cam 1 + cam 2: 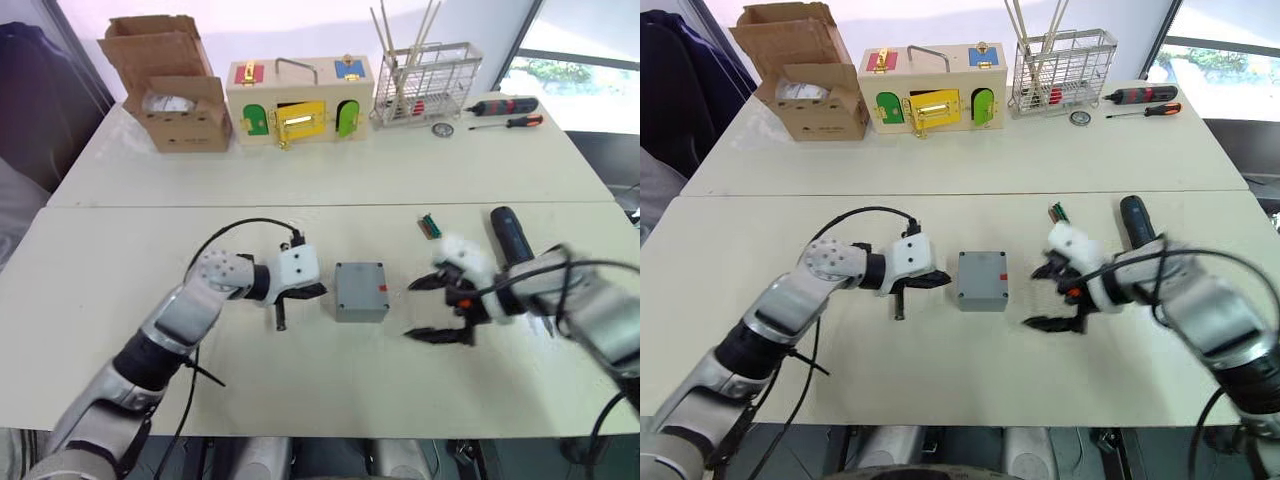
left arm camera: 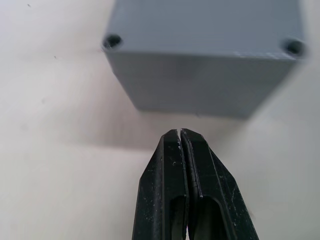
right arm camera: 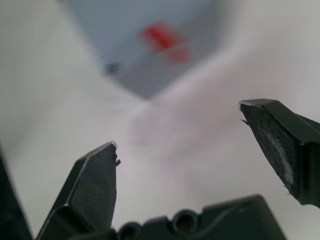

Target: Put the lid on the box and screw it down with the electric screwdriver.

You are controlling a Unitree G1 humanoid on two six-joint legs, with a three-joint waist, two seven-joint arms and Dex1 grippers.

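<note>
Left hand (image 1: 300,293) fingers pressed shut, empty, tips just beside the box's (image 1: 361,291) left wall, not clearly touching. Right hand (image 1: 437,308) wide open, empty, near the box's right side with a gap between; the red mark (image 1: 383,289) faces it. Box sits around the middle of the near surface (image 1: 330,375), top closed over, screw holes at the corners visible in the left wrist view. Lid (image 1: 981,272) looks already seated on the box, though I cannot tell whether it sits flush all round. Screwdriver (image 1: 511,235) lies on the surface behind the right hand, toward the right edge, untouched.

Step in hand, as I judge it: steady the box, then fetch the screwdriver. To do it well, keep the left hand pushed against the wall as a stop so the box won't slide or twist, and check the lid corners line up with the holes before driving. The right hand should swing back, close round the thick black body mid-length and bring the bit down upright over one corner hole; a tilted bit would skate off.

Containers along the far edge: cardboard box (image 1: 180,88) at the left corner, flaps open, something pale inside, can't make out what. Wooden latch box (image 1: 298,100) beside it, yellow door ajar. Wire basket (image 1: 425,84) holds thin sticks plus something red low down. Two hand screwdrivers (image 1: 505,112) lie right of the basket.
</note>
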